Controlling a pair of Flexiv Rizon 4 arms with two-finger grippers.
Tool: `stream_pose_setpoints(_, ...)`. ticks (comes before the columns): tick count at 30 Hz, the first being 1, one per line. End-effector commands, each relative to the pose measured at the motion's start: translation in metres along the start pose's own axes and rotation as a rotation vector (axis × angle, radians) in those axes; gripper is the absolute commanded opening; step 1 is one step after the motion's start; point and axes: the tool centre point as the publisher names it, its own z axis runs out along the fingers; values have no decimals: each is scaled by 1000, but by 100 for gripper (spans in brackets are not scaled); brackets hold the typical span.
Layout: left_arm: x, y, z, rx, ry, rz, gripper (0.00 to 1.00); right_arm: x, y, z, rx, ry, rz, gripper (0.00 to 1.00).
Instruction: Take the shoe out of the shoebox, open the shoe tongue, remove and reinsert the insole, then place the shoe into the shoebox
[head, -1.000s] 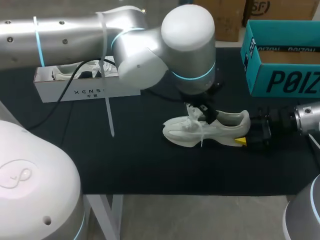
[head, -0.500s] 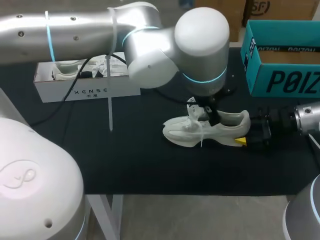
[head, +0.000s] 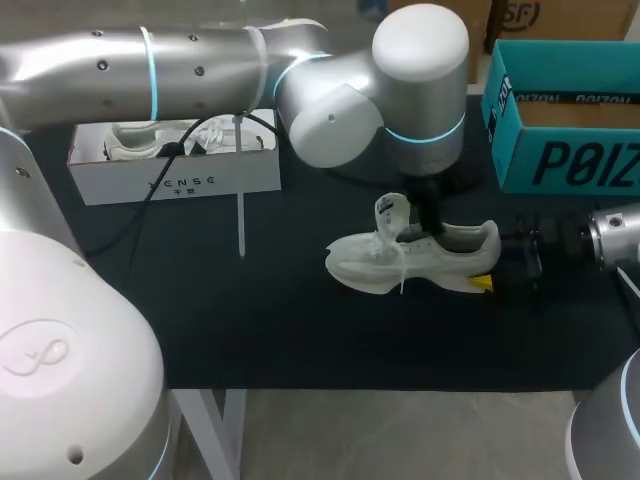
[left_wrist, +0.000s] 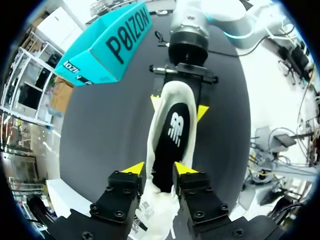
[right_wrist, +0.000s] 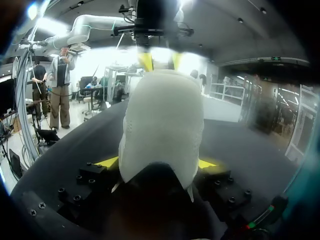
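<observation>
Shoe (head: 415, 262) white, laces (head: 401, 268) white too. Insole (left_wrist: 172, 140) black, white logo. Box (head: 560, 110) teal, black letters. Second box (head: 175, 175) white, dark print. Table (head: 250, 330) black. Arms (head: 200, 65) silver, cyan rings. Fingertips (left_wrist: 131, 167) yellow.

Your left tool (left_wrist: 159, 169) points straight down, closing over the shoe's opening; your right tool (right_wrist: 157, 162) lies level, clamping the shoe (right_wrist: 162, 125).

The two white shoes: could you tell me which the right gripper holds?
The shoe on the table, heel in the right gripper, opening under the left gripper; the other shoe lies in the white box.
</observation>
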Motion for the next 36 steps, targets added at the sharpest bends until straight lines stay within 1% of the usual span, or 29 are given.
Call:
stream_pose_setpoints(1, 0, -23, 17, -30, 28, 45, 0, -1, -4, 1, 2, 0, 0, 0)
stream_pose_setpoints(3, 0, -26, 24, -44, 39, 57, 0, -1, -4, 1, 2, 0, 0, 0)
stream_pose_setpoints(7, -1, -27, 35, -74, 58, 59, 0, -1, -4, 1, 2, 0, 0, 0)
stream_pose_setpoints(14, 4, -28, 53, -103, 77, 66, 0, -1, -4, 1, 2, 0, 0, 0)
stream_pose_setpoints(17, 10, -28, 55, -111, 81, 68, 0, -1, -4, 1, 2, 0, 0, 0)
stream_pose_setpoints(18, 12, -27, 55, -127, 65, 62, 0, -1, -4, 1, 2, 0, 0, 0)
stream_pose_setpoints(20, 16, -24, 55, -133, 58, 51, 0, -1, -4, 1, 2, 0, 0, 0)
stream_pose_setpoints(22, 20, -20, 56, -163, 37, 31, 0, -1, -4, 1, 2, 0, 0, 0)
stream_pose_setpoints(26, 28, -13, 59, -179, 32, 28, 0, -1, -4, 1, 2, 0, 0, 0)
stream_pose_setpoints(33, 35, -8, 71, -181, 57, 24, 0, -1, -4, 1, 2, 0, 0, 0)
stream_pose_setpoints(36, 37, -6, 71, -183, 59, 22, 0, -1, -4, 1, 2, 0, 0, 0)
